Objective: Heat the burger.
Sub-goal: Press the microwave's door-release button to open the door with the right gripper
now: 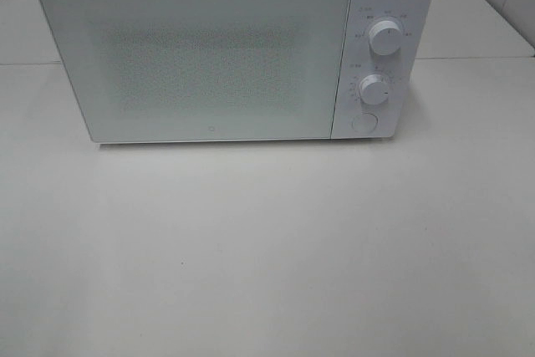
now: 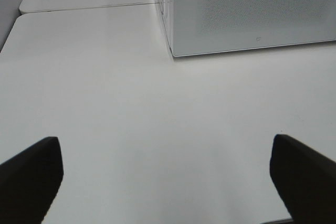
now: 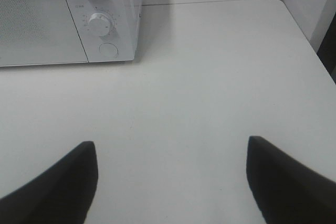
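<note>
No burger shows. The left gripper and right gripper hang spread, empty, over the counter, facing the shut microwave; the right is nearer its knobs.

A white table lay under soft, even light, a seam crossing it beside a white microwave.
</note>
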